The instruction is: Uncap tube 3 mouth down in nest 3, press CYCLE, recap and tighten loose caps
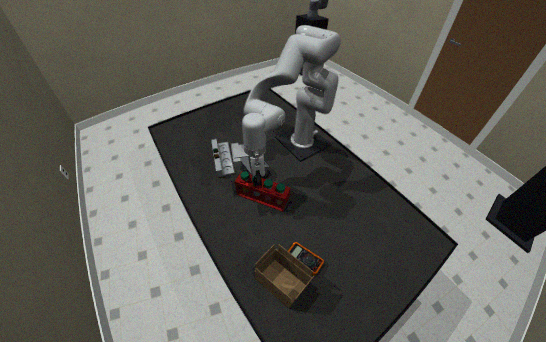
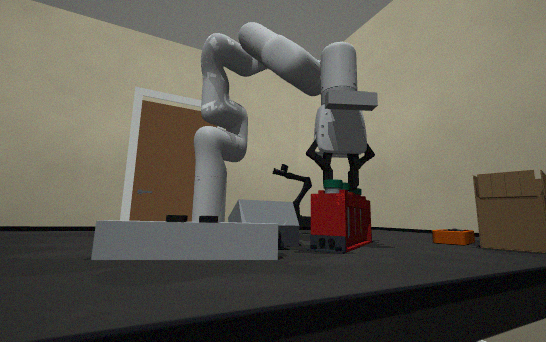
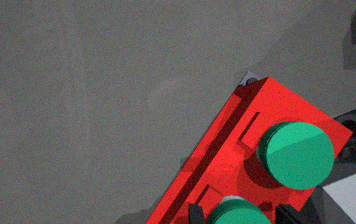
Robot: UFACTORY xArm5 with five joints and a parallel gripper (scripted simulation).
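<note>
The red decapping station (image 1: 262, 192) stands on the dark mat with green-capped tubes in a row. My gripper (image 1: 257, 176) hangs straight down over the second tube from the left in the top view, which is tube 3 as seen from the base. Its fingers flank that tube's green cap (image 3: 239, 212) with a small gap on each side, so my gripper (image 3: 240, 214) is open around it. The cap sits on its tube. In the exterior view my gripper (image 2: 340, 181) straddles the cap (image 2: 332, 184) on top of the rack (image 2: 341, 220). The neighbouring cap (image 3: 296, 155) is on its tube.
The grey cap tray (image 1: 223, 157) with its two lamps lies just behind the rack, and its nests look empty. The key housing (image 2: 262, 214) stands beside it. A cardboard box (image 1: 283, 274) and an orange meter (image 1: 306, 257) lie nearer the camera. The arm's base (image 1: 303, 140) is behind.
</note>
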